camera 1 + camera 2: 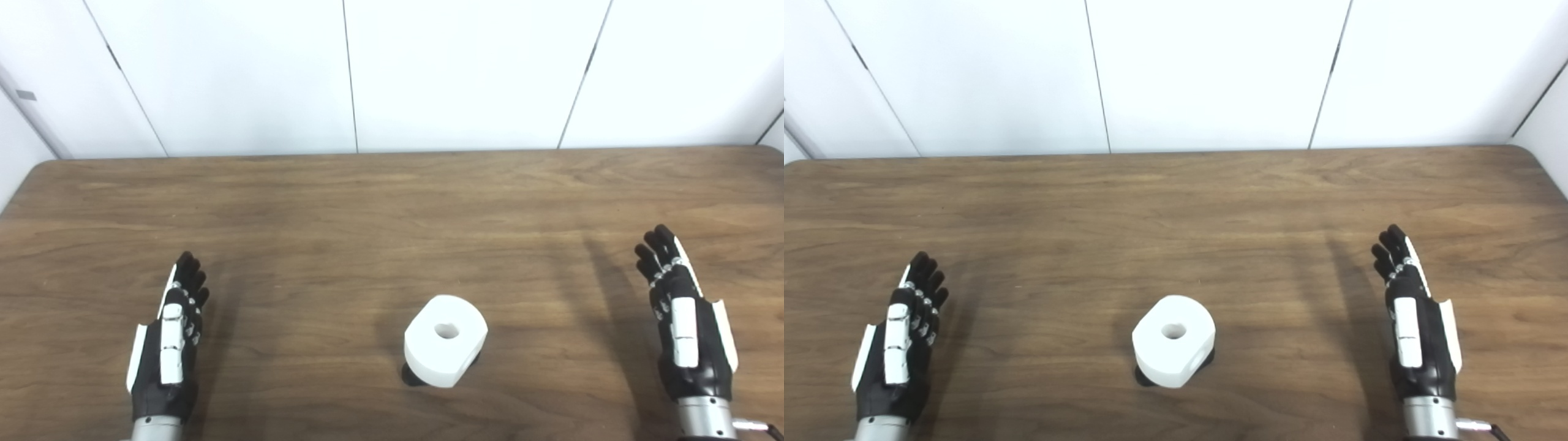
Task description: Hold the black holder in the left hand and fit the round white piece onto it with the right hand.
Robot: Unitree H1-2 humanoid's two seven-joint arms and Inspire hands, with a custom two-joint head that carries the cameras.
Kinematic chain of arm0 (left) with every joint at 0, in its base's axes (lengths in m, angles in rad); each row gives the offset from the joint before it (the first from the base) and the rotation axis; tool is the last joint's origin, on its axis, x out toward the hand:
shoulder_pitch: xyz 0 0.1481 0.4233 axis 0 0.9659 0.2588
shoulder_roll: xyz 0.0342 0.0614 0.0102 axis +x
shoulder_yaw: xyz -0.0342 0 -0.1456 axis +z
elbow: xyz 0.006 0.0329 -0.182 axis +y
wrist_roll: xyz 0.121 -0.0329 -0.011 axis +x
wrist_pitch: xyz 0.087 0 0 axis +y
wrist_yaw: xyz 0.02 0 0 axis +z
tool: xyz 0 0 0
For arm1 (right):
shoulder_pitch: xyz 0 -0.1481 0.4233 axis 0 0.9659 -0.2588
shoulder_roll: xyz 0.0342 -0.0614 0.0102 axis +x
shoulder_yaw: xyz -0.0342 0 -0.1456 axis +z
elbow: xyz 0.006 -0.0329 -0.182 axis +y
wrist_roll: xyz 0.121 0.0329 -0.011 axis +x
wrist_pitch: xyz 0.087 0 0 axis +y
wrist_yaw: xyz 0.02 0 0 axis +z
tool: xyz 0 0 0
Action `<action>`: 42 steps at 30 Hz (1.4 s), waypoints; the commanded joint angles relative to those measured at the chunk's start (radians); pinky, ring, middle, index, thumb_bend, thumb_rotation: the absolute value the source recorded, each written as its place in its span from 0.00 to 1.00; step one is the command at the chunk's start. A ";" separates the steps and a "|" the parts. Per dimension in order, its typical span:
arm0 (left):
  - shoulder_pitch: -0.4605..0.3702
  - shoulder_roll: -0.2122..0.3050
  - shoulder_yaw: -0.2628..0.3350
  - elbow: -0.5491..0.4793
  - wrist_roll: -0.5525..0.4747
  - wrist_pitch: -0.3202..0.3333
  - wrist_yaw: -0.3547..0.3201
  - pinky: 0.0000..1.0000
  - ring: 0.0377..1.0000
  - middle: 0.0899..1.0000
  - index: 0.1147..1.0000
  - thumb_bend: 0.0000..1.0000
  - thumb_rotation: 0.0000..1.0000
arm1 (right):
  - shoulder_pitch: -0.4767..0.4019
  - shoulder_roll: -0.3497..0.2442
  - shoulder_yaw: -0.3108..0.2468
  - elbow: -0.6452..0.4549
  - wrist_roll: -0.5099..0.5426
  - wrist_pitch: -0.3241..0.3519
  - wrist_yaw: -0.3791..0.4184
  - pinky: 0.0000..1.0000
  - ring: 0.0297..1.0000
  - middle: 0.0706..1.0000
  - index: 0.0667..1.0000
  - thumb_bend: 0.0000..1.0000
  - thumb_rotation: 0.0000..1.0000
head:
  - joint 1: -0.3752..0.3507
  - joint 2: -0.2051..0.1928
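While both arms wait at the near edge of the wooden surface [380, 202], nothing is in either grasp. Left of the round white piece [445, 340], well apart from it, the left robot hand [168, 343] hangs edge-on with its fingers straight and together, holding nothing. Right of the piece and about as far off, the right robot hand [686, 321] is held the same way, flat and empty.

Between them the white piece sits near the front, a thick rounded block with a hole through its middle, and it is slightly tilted. A sliver of the black holder [414, 375] shows under its near-left edge and again at its right, so the piece seems to rest on the holder already; how far it is seated I cannot tell.

By its look the piece is probably stiff, light and smooth-skinned, hence somewhat slippery. Its curved side wall offers the best hold, thumb opposite fingers. The holder, mostly hidden, offers little to take hold of.

Beyond it the surface runs back to the white wall panels [471, 73].
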 commanded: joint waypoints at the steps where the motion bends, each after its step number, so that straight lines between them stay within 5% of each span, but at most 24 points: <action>1: 0.044 0.028 -0.004 -0.001 0.007 -0.034 -0.001 1.00 1.00 1.00 1.00 0.42 1.00 | 0.032 0.035 0.013 0.064 0.017 -0.043 -0.007 0.96 0.92 0.93 0.93 0.48 0.98 | 0.000 0.001; 42: 0.014 0.016 -0.016 0.095 0.039 -0.145 0.016 1.00 1.00 1.00 1.00 0.44 1.00 | 0.021 0.032 0.015 0.152 -0.010 -0.094 -0.024 0.96 0.91 0.92 0.92 0.48 0.99 | 0.028 -0.030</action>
